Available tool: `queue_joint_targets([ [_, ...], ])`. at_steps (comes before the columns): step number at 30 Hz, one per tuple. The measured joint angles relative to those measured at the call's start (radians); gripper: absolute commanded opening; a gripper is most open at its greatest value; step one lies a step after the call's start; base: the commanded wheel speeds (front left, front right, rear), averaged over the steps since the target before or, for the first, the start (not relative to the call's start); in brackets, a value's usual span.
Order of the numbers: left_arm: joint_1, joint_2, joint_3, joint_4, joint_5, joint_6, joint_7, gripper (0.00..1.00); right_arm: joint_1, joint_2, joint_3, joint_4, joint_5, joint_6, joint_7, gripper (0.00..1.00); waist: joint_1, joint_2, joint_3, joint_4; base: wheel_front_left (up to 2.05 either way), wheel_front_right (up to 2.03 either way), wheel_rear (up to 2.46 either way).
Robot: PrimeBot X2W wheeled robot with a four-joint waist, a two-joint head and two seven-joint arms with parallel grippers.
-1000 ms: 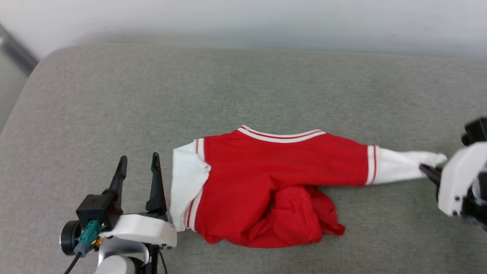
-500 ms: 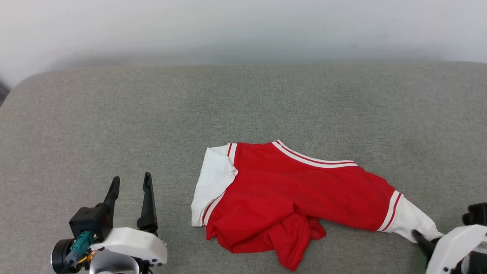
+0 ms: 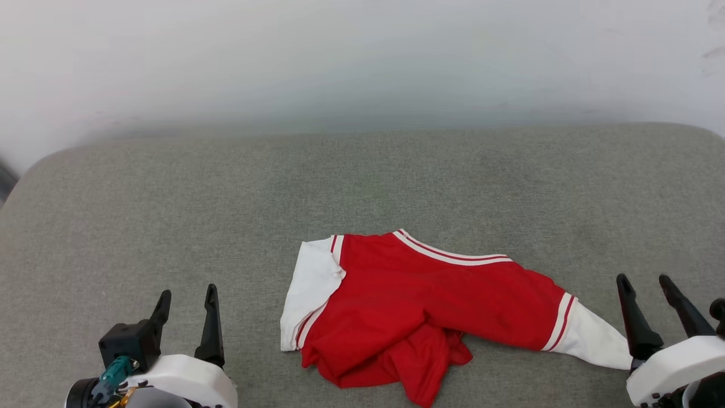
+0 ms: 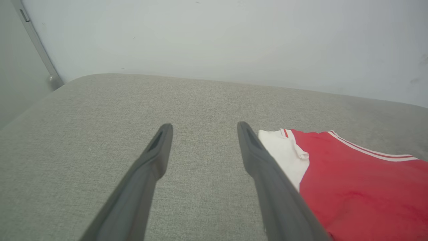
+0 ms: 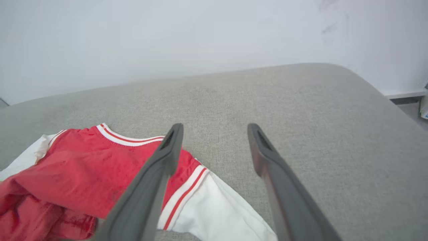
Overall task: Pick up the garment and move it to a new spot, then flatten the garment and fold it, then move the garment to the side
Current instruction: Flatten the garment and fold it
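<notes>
Lying rumpled low and right of centre in the head view, the garment [image 3: 430,306] rests on the grey cushion [image 3: 362,181]. Its red body is bunched into loose folds toward the bottom edge of the frame. The striped neck trim runs along its upper edge. One white sleeve lies flat at its left end, and the other tapers to a point at the lower right.

That point ends just beside the base of the right gripper [image 3: 643,278] in the lower right corner; I cannot tell if they touch. Its two dark fingers are spread well apart and hold nothing. In the right wrist view bare cushion shows between them, with the striped cuff just right of the left-hand finger.

At the lower left, the left gripper [image 3: 188,290] is parted about as wide and also empty, near the flat sleeve but apart from it. A pale wall [image 3: 362,56] fills the top of the frame.
</notes>
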Motion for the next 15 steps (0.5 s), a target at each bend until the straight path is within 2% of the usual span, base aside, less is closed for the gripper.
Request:
queue_joint_targets([
  [3, -0.002, 0.016, -0.008, -0.007, -0.001, -0.003, 0.029, 1.00, 0.011, 0.015, 0.014, -0.046, -0.018, 0.000, -0.040, 1.00, 0.0000, 0.0000, -0.009, -0.006, 0.00, 0.00, 0.00],
  [5, -0.027, 0.027, -0.022, -0.007, -0.011, -0.025, 0.075, 1.00, 0.017, 0.033, 0.031, -0.092, -0.033, 0.000, -0.050, 1.00, 0.0000, 0.0000, -0.008, -0.017, 0.00, 0.00, 0.00],
  [9, -0.123, 0.058, -0.046, 0.010, -0.031, -0.081, 0.164, 1.00, 0.017, 0.049, 0.049, -0.153, -0.045, 0.000, -0.049, 1.00, 0.0000, 0.0000, 0.018, -0.032, 0.00, 0.00, 0.00],
  [15, -0.318, 0.095, -0.079, 0.093, -0.098, -0.184, 0.357, 1.00, -0.014, 0.060, 0.079, -0.199, -0.049, 0.000, -0.041, 1.00, 0.0001, 0.0000, 0.087, -0.065, 0.00, 0.00, 0.00],
])
